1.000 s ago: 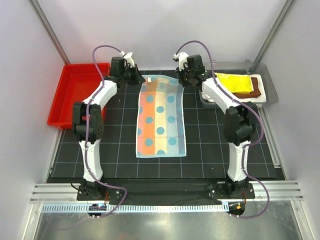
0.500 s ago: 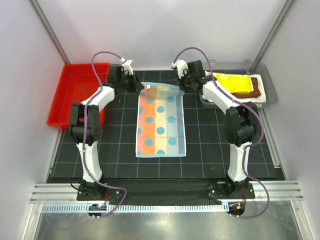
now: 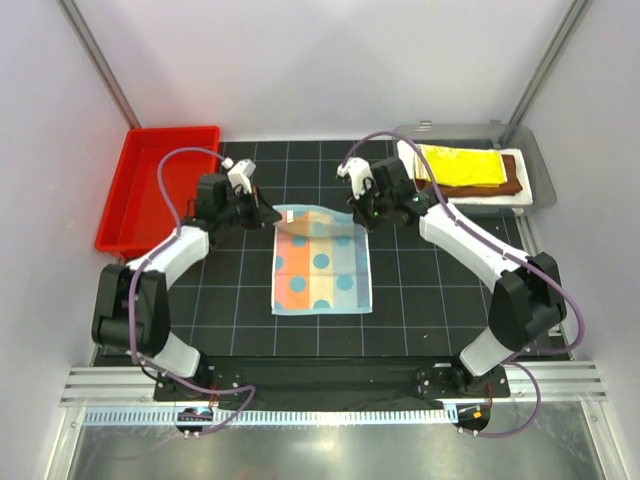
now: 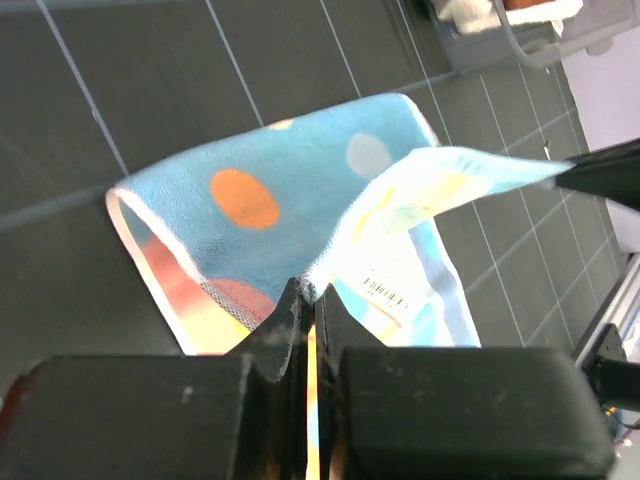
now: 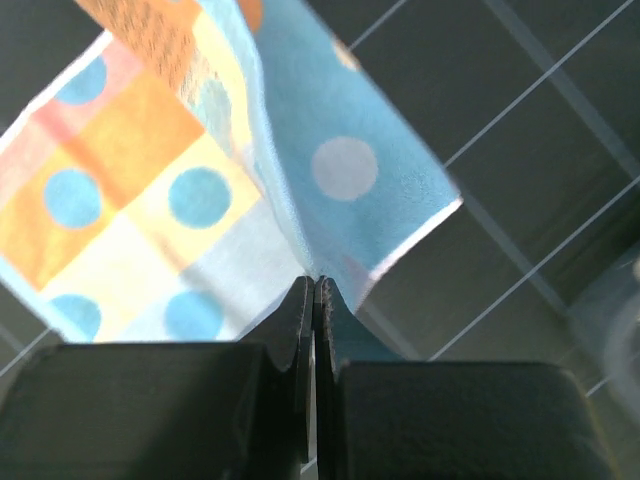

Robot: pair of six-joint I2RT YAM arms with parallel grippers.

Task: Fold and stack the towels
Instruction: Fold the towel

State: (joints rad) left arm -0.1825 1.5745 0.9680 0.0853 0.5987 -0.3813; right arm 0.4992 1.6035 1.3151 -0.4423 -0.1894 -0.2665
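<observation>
Blk grid mat [image 3: 440, 300]: spotted towel [image 3: 322, 275] lengthwise near-far, far end up.

Fuzzy cloth towel [image 4: 250, 190], matt black mat [image 3: 420, 300], glossy red plastic bin [image 3: 150, 185]

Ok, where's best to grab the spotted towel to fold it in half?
By its two far corners, from the far end: the spotted towel lies lengthwise on the mat, and the left gripper and right gripper each pinch one there, lifting that edge.

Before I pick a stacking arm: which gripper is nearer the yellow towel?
Right. The right gripper is left of the yellow towel; the left gripper lies beyond the spotted towel.
</observation>
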